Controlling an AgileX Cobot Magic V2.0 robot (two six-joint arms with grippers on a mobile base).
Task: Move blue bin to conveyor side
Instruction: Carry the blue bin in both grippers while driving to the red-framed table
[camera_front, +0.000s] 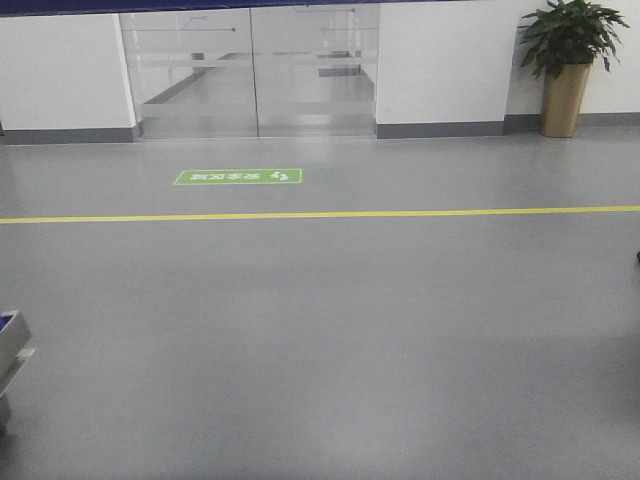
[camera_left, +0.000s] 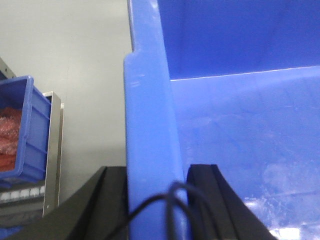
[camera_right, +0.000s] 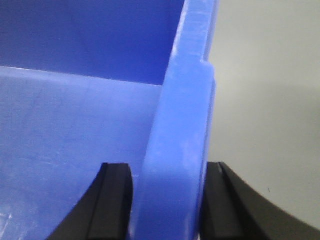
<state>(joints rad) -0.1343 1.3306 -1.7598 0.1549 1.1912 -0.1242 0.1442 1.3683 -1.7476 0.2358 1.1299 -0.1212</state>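
The blue bin (camera_left: 240, 130) is held by 2 walls, 1 pinched in the left gripper (camera_left: 156, 176), 1 in the right gripper (camera_right: 169, 174).

Glossy grey floor (camera_front: 320, 350) crossed by a yellow line (camera_front: 320, 214); a green floor sign (camera_front: 238, 177) before glass doors (camera_front: 250, 70); white walls (camera_front: 440, 60), potted plant (camera_front: 566, 60) at the far right
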